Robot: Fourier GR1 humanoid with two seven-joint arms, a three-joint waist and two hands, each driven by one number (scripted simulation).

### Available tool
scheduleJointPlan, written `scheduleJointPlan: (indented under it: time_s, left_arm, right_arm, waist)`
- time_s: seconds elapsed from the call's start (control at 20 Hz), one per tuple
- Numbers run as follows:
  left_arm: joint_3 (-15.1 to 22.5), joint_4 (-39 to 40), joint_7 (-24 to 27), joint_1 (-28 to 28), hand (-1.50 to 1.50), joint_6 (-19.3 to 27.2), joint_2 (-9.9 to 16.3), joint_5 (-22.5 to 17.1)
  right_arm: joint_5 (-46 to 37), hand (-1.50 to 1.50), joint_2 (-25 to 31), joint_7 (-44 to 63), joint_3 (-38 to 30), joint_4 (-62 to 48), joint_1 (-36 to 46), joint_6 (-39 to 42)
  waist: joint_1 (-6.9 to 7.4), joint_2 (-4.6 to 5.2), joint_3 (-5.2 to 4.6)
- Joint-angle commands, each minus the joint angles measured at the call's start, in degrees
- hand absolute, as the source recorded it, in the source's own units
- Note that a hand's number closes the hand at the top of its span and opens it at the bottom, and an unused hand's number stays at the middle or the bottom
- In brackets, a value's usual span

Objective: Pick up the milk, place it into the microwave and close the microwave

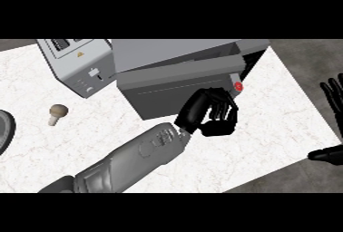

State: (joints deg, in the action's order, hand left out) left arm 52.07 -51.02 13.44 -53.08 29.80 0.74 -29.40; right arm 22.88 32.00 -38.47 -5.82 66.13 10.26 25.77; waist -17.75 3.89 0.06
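While the left hand (213,113) curls by the microwave (178,72) door (179,90) (holding nothing visible), it could slip off, leaving the door ajar.

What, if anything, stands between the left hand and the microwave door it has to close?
Nothing visible. The left hand lies against the microwave door, beside its red spot. The door is ajar, a dark gap showing at its right end. No milk is in view.

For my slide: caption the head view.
Left hand at the nearly shut microwave door; right hand rests open at the right edge; mushroom on the counter.
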Motion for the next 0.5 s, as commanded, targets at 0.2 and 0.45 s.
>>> scheduleJointPlan:
  time_s: [0.2, 0.45]
  left_arm:
    - [-2.19, 4.01, 0.09, -7.62, 1.5, 1.46, -0.68, -3.71]
    - [-2.04, 5.67, 0.61, -9.11, 1.5, 2.6, -0.65, -4.54]
  right_arm:
    - [2.95, -1.5, 0.04, 0.73, 1.28, 1.43, 3.28, 4.92]
    - [4.04, -1.5, 1.92, 2.53, 1.67, 2.72, 5.15, 6.78]
  waist:
    - [-2.89, 1.13, 0.22]
    - [-3.72, 1.33, 0.23]
